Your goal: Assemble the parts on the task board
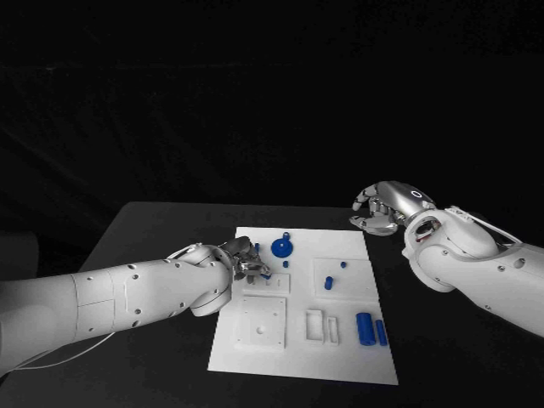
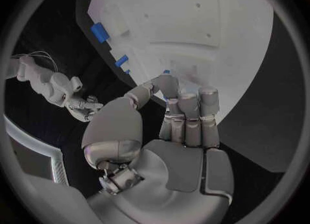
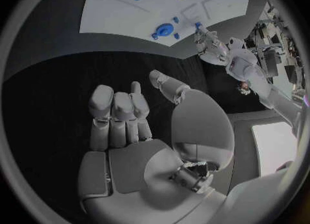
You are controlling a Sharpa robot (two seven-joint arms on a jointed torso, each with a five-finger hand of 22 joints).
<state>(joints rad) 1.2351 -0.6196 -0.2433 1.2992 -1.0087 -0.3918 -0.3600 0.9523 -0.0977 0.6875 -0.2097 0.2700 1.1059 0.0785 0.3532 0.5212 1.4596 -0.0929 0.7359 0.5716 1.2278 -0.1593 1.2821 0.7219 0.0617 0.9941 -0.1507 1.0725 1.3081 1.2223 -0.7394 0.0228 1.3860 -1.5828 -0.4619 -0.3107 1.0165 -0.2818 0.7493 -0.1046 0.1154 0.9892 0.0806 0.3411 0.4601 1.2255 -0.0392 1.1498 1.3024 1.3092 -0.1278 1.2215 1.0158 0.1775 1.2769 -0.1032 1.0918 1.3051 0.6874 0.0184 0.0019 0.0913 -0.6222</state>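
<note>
Blue plastic parts on the white board, mid-table; they look light, stiff and slick, so best pinched across the sides. Left robot hand sits over the board's far-left corner, fingertips at a small blue part; can't tell whether it's pinched. Right robot hand hovers off the far-right corner, fingers curled, nothing in them.

The scene was dim, with the room beyond the black table lost in darkness while the white board caught most of the light. Both wrist views bent straight edges strongly toward their round rims. The board's surface glared pale in the left wrist view.
</note>
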